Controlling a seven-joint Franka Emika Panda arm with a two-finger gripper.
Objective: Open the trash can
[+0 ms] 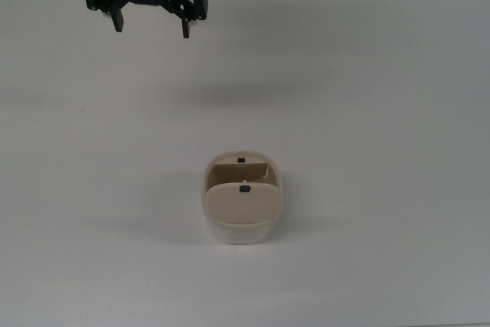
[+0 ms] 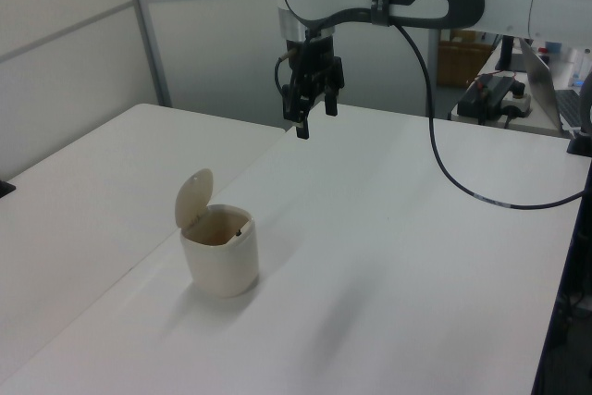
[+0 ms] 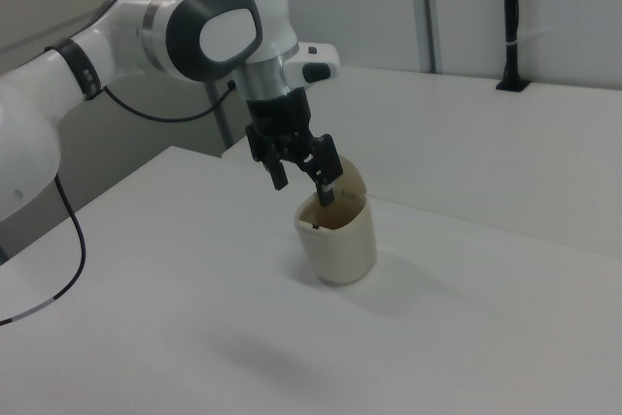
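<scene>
since the trash can (image 2: 220, 261) has its lid up, the end effector (image 1: 149, 24) hangs released, well apart above the bench (image 1: 383, 112).

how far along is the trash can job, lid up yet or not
Done: the trash can is open. Its lid stands upright at the rim and the inside shows in the left view. In hand: nothing. The hand hangs empty in the air with its fingers apart, well clear of the can, near the table's far edge in the top view. Left: nothing on the can itself that the pictures show.
</scene>
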